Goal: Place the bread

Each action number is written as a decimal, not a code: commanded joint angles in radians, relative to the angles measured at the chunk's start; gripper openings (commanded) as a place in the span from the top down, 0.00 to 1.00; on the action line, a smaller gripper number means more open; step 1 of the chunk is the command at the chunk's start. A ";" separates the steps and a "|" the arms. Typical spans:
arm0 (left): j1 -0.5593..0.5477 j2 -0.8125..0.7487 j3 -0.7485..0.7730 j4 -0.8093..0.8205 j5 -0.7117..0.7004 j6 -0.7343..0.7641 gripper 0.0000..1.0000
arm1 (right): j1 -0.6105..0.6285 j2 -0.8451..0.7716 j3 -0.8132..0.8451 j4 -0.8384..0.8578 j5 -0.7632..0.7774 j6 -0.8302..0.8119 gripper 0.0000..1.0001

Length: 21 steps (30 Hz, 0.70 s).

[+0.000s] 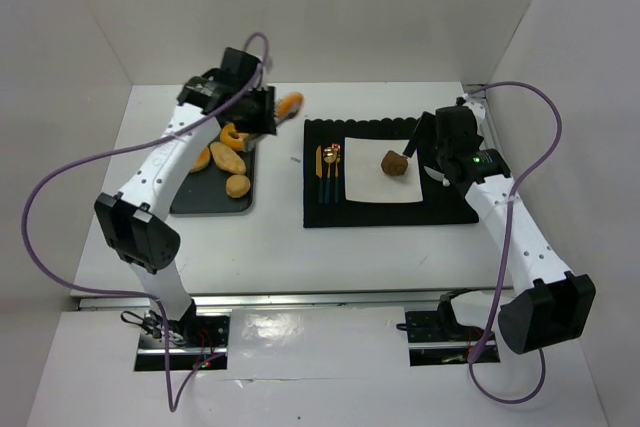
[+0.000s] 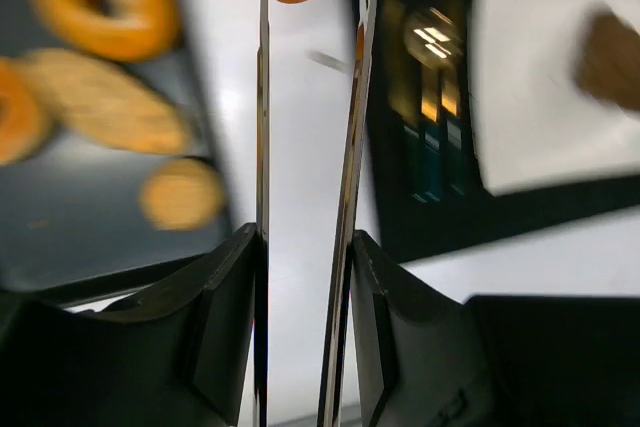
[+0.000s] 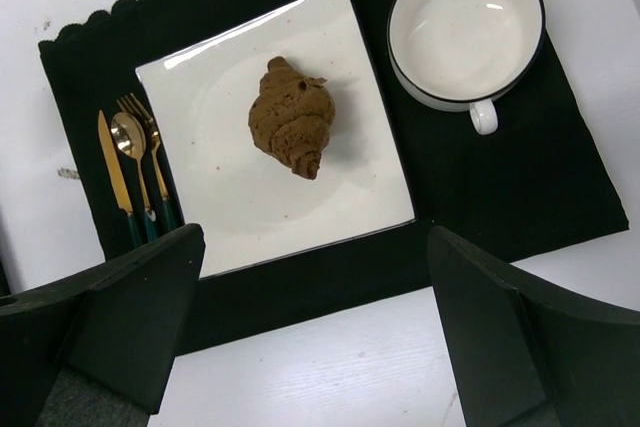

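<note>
From the overhead camera, I am watching the left pincer [image 1: 272, 113] reach toward 11 o'clock of the table, closed on an orange roll [image 1: 291, 103]. The roll is sitting just off the 1 o'clock corner of the dark tray [image 1: 205, 203], between the tray and the black placemat [image 1: 450, 209] at 3 o'clock. Its long axis is running from about 8 to 2 o'clock, free end toward 2, and I judge it is riding clear of the table. Several other breads [image 1: 228, 157] are lying on the tray, and a brown croissant [image 1: 394, 163] is already resting on the white plate [image 1: 365, 189]. So I am reckoning one piece delivered and this one picked but not yet set down, with the carry across and the release left to do. In the left wrist camera, the two thin fingers [image 2: 262, 147] are pinching the roll at 12 o'clock. Only its rounded lower end is showing, so I cannot tell its axis there, and the cutlery [image 2: 430, 97] is blurring past at 2 o'clock. In the right wrist camera, the right pincer [image 3: 315, 237] is hanging wide apart with nothing in it. Below it, the croissant is lying mid-plate with its long axis from 11 to 5 o'clock and its narrow tip toward 5. An empty cup [image 3: 465, 27] is standing at 1 o'clock on the mat.
</note>
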 commanded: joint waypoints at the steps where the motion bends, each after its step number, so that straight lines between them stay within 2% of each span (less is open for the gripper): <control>1: -0.103 0.007 -0.072 0.093 0.218 -0.028 0.66 | -0.006 -0.023 0.043 0.040 0.032 0.014 0.00; 2: -0.122 0.019 -0.086 0.127 0.292 -0.045 0.66 | -0.006 -0.023 0.043 0.040 0.032 0.014 0.00; 6: -0.208 0.080 -0.109 0.226 0.385 -0.130 0.66 | -0.006 -0.058 0.034 0.031 0.043 0.014 0.00; 11: -0.266 0.146 -0.145 0.349 0.419 -0.194 0.67 | -0.006 -0.080 0.023 0.013 0.052 0.014 0.00; 16: -0.275 0.192 -0.165 0.374 0.405 -0.226 0.67 | -0.006 -0.090 0.005 0.013 0.052 0.024 0.00; 19: -0.275 0.217 -0.186 0.398 0.433 -0.226 0.45 | -0.006 -0.090 0.004 0.003 0.043 0.024 0.00; 21: -0.275 0.232 -0.186 0.398 0.460 -0.226 0.37 | -0.006 -0.090 0.004 0.003 0.043 0.024 0.00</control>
